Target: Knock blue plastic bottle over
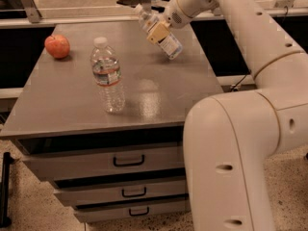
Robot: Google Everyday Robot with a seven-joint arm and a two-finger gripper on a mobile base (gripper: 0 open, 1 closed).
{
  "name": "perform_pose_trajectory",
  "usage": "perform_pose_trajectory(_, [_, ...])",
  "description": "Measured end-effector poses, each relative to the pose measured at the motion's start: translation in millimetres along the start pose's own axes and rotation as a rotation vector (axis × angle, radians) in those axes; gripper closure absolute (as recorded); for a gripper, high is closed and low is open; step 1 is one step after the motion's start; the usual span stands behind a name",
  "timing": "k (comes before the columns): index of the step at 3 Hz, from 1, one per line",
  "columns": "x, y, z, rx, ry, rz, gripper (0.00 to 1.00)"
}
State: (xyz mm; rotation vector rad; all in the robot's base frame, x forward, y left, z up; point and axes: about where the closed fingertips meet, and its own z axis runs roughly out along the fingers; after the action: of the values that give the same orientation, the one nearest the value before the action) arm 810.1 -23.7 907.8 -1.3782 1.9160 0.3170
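Note:
The blue plastic bottle [172,47] is at the far middle of the grey table top [159,95]. It is tilted steeply, with its white cap up and to the left and its base low near the surface. My gripper [158,31] is closed on the bottle's middle, reaching in from the upper right and covering part of the label. I cannot tell whether the base touches the table.
A wider ribbed clear bottle [108,76] with a red-and-white band stands upright left of centre. A red fruit [57,46] lies at the far left corner. Drawers [127,161] are under the top. My white arm [240,129] fills the right side.

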Motion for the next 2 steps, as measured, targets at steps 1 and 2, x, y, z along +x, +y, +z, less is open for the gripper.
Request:
perform_pose_trajectory(1, [29.2, 31.7, 10.3, -0.121, 0.181, -0.062, 1.0])
perform_pose_trajectory(2, [44.2, 53.0, 14.1, -0.209, 0.287, -0.111, 1.0])
